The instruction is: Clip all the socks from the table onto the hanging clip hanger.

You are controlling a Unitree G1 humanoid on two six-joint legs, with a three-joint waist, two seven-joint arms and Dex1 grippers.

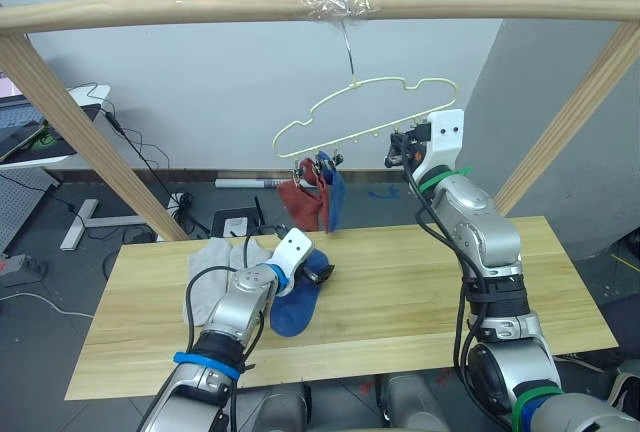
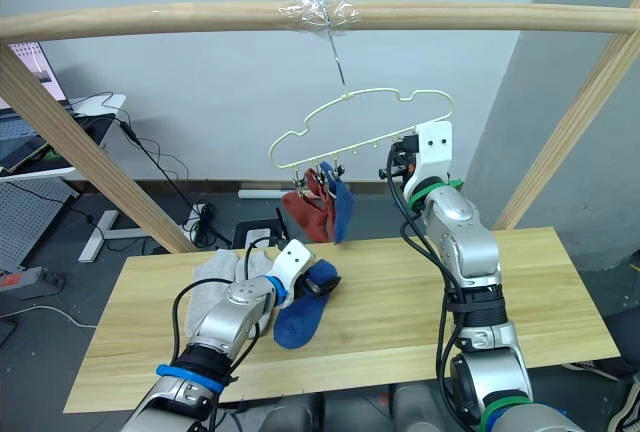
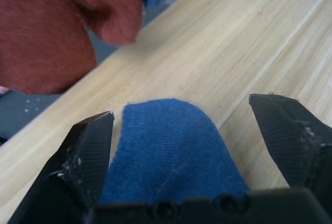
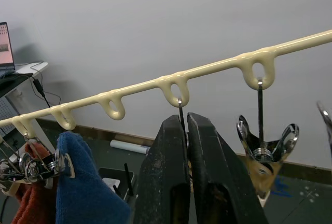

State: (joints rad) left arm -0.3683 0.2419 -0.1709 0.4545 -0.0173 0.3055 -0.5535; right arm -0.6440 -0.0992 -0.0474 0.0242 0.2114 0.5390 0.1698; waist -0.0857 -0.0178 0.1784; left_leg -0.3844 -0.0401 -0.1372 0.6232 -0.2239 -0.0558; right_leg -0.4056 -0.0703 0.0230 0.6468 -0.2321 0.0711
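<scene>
Lying between the spread fingers of the left gripper [image 3: 181, 146] is a blue ankle sock [image 1: 297, 304], flat on the light wood plank table [image 1: 420, 282]; its rounded end is pointing away from the wrist, and its long axis is running along the line of the fingers. The jaws are standing wide, one finger on each side of the fabric, not yet pinching it. The left arm is much the nearer to this sock. Just beside it, toward the robot's left, light grey socks [image 1: 218, 270] are lying in a heap on the table.

Reaching up, the right gripper [image 4: 187, 172] is pressing its fingers together on a small grey metal clip under the bar of the pale yellow-green wire clip hanger [image 1: 360, 117]. Rust red socks [image 1: 300, 202] and another blue sock [image 1: 334, 200] are hanging from clips toward the bar's left end. The hanger's hook is hanging from a round wooden pole [image 1: 200, 10].
</scene>
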